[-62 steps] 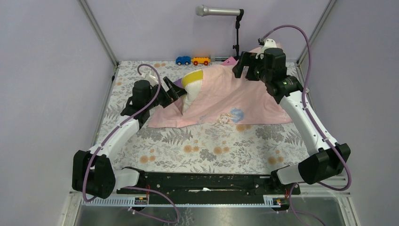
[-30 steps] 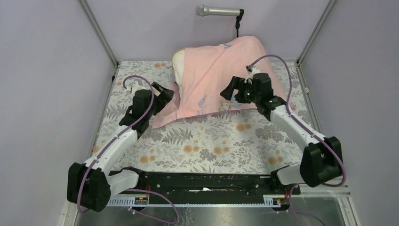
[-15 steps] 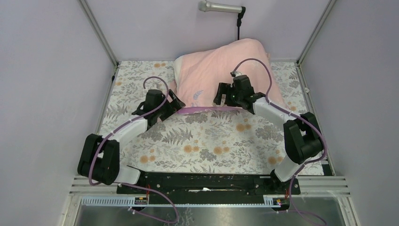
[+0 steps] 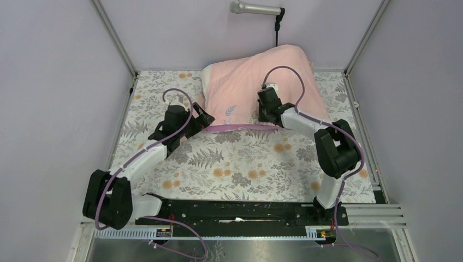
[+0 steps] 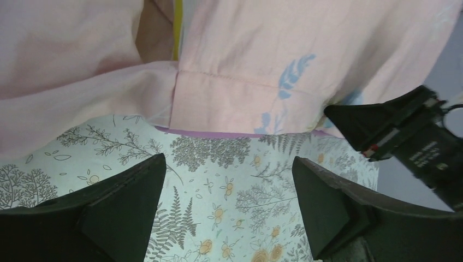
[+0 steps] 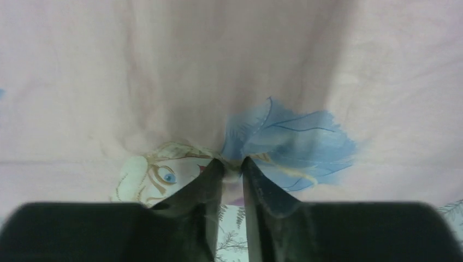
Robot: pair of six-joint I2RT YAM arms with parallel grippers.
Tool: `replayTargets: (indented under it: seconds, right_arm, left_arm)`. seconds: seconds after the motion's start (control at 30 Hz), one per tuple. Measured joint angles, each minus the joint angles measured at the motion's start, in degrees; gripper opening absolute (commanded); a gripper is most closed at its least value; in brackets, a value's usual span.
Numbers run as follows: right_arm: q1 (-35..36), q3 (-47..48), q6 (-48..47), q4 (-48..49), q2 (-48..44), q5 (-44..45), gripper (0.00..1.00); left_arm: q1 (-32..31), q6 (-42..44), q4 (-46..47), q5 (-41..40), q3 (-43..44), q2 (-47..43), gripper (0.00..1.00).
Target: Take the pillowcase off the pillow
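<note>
The pillowcase (image 4: 245, 87) is turned pale-pink side out and lies heaped over the pillow (image 4: 206, 75) at the back of the table. Only a white edge of the pillow shows at the left. My right gripper (image 4: 264, 117) is shut on a fold of the pillowcase (image 6: 218, 71) at its near hem, and the right wrist view shows the fingertips (image 6: 214, 170) pinching printed fabric. My left gripper (image 4: 202, 120) is open and empty just in front of the hem's left end. In the left wrist view the stitched hem (image 5: 245, 103) lies ahead of the open gripper (image 5: 226, 183), with the pillow's yellow band (image 5: 177, 33) showing in the opening.
A microphone (image 4: 256, 9) on a stand reaches over the back edge. The floral tablecloth (image 4: 245, 169) covers the table between the metal frame posts and the lilac walls. The right gripper's black body (image 5: 404, 136) shows at the right of the left wrist view.
The right gripper has shut on the pillowcase's near hem and its arm has folded in leftwards. The left arm shifted slightly. The covered pillow has stayed at the back.
</note>
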Motion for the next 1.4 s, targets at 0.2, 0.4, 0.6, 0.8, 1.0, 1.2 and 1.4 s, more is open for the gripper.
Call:
replayTargets:
  seconds: [0.2,0.4,0.6,0.8,1.0,1.2,1.4]
  right_arm:
    - [0.0,-4.5,-0.3,0.7,-3.8,1.5,0.0]
    - [0.0,-18.2,0.7,2.3,-22.2,3.7,0.0]
    - [0.0,-28.8,1.4,2.4,-45.7,8.7,0.1]
    - [0.0,-32.0,0.5,0.1,-58.8,11.4,0.91]
    - [0.0,-29.9,-0.2,-1.4,-59.6,9.5,1.0]
    - [0.0,-25.0,-0.7,-3.0,-51.3,0.5,1.0]
    - [0.0,-19.5,2.1,-4.0,-37.5,-11.6,0.93]
  left_arm:
    - [0.0,-0.1,1.4,-2.8,-2.6,-8.2,0.93]
    - [0.0,-0.3,1.5,-5.6,-6.4,-16.1,0.91]
    - [0.0,-0.9,2.1,-6.4,-8.3,-20.3,0.9]
    - [0.0,-2.3,3.5,-6.2,-9.8,-20.6,0.89]
    - [0.0,-2.7,6.3,-2.2,-9.8,-17.6,0.9]
    - [-1.6,-2.2,9.2,3.9,-9.4,-11.0,0.9]
    - [-2.3,-1.3,11.6,10.6,-6.8,-3.8,0.89]
